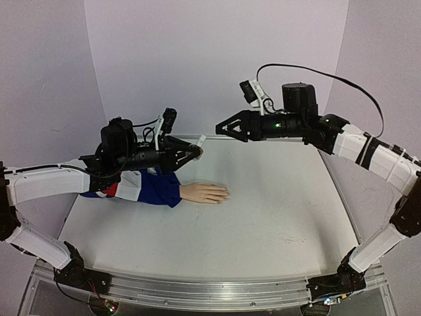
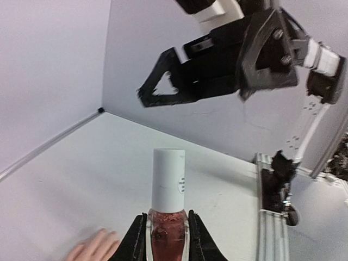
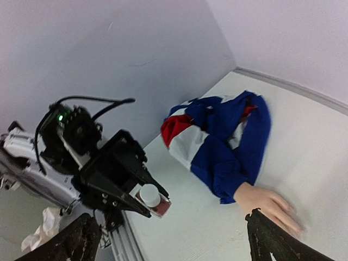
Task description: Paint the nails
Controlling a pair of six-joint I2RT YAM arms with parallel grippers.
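Observation:
The pale peach mannequin hand (image 1: 204,192) lies flat mid-table, fingers pointing right, in a blue, red and white sleeve (image 1: 154,186). Its nails are too small to make out. My left gripper (image 1: 195,150) is shut on a small pink bottle (image 2: 167,225) with a white cap (image 2: 168,179) and holds it in the air above and behind the hand. My right gripper (image 1: 220,128) is open and empty, hovering just right of the cap and a little above it. In the right wrist view the bottle (image 3: 154,199) lies ahead between the wide-apart fingers (image 3: 81,242), with the hand (image 3: 266,204) at the lower right.
The table is white, with pale walls at the back and sides. An aluminium rail (image 1: 210,289) runs along the near edge by the arm bases. The sleeve (image 3: 228,136) is bunched up at the left of the table.

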